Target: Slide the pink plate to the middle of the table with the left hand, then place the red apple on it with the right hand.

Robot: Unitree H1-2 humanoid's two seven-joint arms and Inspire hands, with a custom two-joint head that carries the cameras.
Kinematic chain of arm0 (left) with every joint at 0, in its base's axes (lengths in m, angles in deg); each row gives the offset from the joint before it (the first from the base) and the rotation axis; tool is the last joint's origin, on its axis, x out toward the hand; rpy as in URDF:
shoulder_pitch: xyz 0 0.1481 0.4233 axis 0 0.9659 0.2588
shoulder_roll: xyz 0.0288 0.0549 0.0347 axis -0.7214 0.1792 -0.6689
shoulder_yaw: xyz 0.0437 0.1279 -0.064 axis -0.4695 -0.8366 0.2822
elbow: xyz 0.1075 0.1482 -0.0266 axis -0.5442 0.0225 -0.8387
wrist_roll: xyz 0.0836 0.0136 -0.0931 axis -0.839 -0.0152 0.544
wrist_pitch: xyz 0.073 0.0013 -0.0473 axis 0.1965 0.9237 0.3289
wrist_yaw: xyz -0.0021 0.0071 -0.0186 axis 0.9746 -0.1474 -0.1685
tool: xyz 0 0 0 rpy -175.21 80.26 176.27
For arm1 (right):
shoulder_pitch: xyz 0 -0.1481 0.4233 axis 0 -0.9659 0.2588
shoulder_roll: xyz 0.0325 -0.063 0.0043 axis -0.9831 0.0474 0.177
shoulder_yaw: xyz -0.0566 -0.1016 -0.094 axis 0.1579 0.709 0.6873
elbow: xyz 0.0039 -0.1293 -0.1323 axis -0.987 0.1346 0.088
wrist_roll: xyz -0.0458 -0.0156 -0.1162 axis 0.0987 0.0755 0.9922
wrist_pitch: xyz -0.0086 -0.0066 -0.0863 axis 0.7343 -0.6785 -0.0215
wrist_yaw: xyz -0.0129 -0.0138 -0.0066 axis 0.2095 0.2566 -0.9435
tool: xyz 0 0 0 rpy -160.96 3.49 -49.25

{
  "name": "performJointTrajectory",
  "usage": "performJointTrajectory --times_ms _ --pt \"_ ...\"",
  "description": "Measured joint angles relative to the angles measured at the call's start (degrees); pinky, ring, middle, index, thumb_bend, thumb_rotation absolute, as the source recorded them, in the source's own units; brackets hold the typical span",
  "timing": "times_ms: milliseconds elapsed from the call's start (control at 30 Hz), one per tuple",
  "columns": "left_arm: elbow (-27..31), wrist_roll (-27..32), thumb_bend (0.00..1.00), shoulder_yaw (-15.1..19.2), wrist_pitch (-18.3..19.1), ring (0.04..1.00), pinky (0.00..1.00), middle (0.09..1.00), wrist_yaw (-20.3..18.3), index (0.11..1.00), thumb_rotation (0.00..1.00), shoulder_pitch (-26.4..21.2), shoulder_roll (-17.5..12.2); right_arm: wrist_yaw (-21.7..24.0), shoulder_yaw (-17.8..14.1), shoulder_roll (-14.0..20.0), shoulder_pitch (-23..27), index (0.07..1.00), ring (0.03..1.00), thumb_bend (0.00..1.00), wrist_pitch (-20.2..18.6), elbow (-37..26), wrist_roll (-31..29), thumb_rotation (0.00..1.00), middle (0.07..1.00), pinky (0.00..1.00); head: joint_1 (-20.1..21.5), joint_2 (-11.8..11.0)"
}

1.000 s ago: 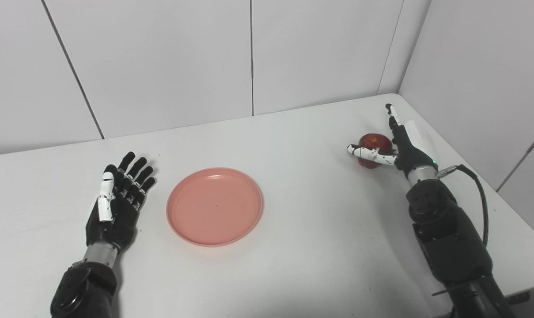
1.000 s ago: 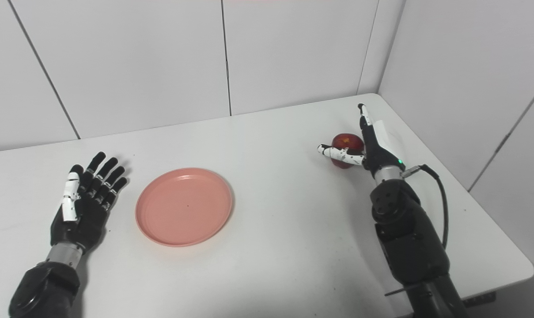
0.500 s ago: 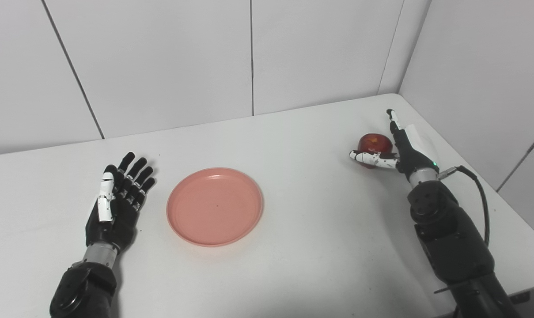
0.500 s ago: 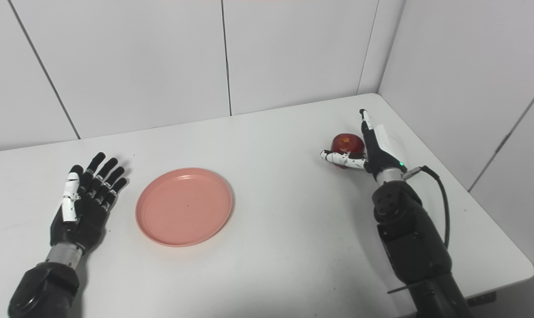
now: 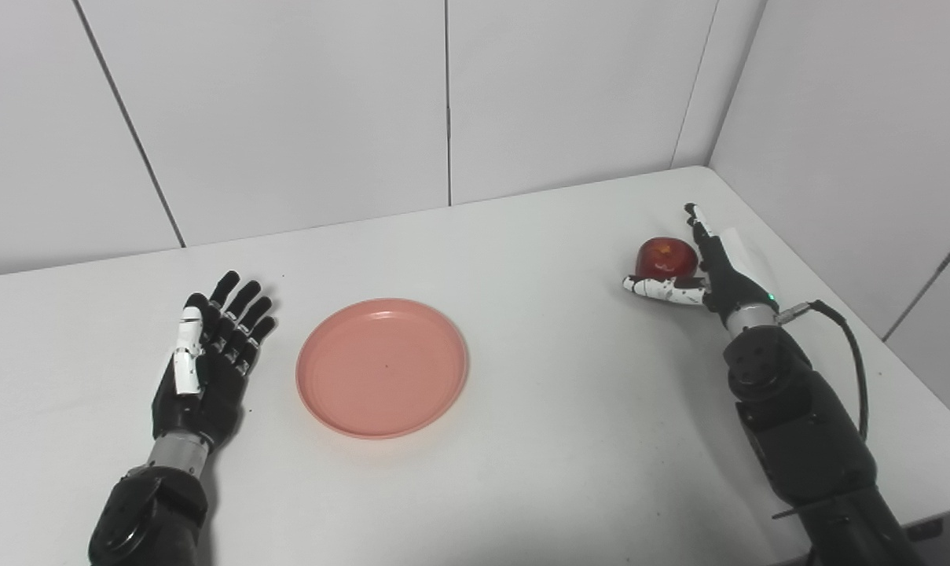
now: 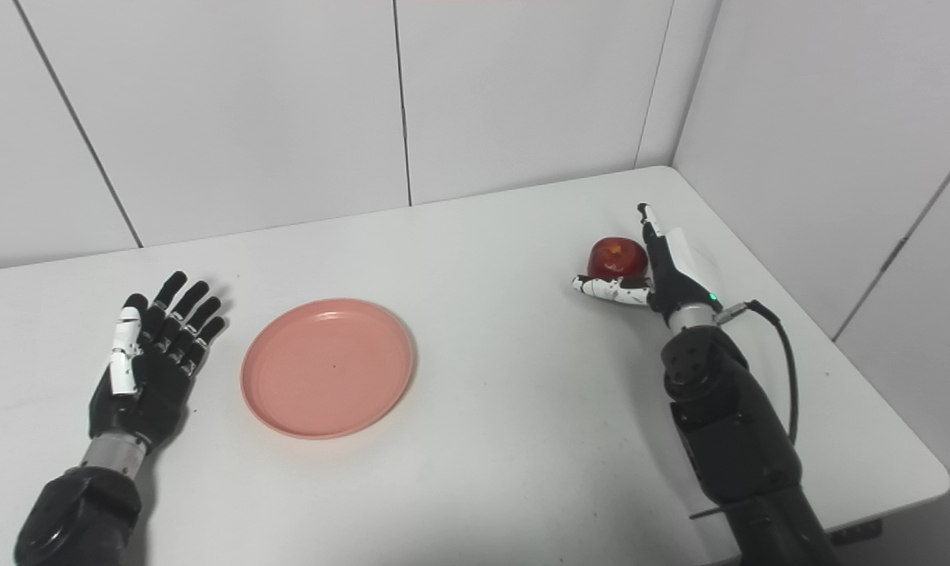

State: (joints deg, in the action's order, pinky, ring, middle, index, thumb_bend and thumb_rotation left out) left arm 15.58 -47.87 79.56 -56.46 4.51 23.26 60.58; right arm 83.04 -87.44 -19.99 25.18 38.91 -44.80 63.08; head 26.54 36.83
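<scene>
Left eye view shows the right hand (image 5: 698, 271) drawn a little nearer the robot than a second ago, so the thumb that crossed in front of the round red apple (image 5: 665, 256) now lies low along its near base, and more of the fruit shows above it. The fingers (image 5: 704, 236) stand up against the apple's far-right side, spread and not wrapped — the hand cups the fruit without gripping it, and the apple sits on the white desk (image 5: 561, 393). I judge this a settling-in for the grasp; closing comes next.

Well off to that hand's left lies the shallow round pink plastic plate (image 5: 382, 365), where it lay before, roughly mid-desk. Just to its left rests the left hand (image 5: 207, 362), palm up, fingers apart, holding nothing and clear of the rim — the slide looks finished.
</scene>
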Motion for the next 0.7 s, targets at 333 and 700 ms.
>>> performJointTrajectory --times_ms 333,700 --pt "0.5 0.0 0.37 -0.4 0.0 0.913 0.94 0.919 0.5 0.913 1.0 0.4 0.0 -2.1 0.1 -0.3 0.6 0.876 0.838 1.0 0.9 2.3 -0.3 0.34 0.867 0.74 -0.3 0.2" --pt "1.0 0.0 0.38 -0.6 0.2 0.905 0.93 0.911 0.7 0.906 1.0 0.6 0.0 -5.6 -0.1 -1.6 2.4 0.719 0.664 0.86 6.1 6.1 -2.9 0.19 0.699 0.58 -0.4 0.4"
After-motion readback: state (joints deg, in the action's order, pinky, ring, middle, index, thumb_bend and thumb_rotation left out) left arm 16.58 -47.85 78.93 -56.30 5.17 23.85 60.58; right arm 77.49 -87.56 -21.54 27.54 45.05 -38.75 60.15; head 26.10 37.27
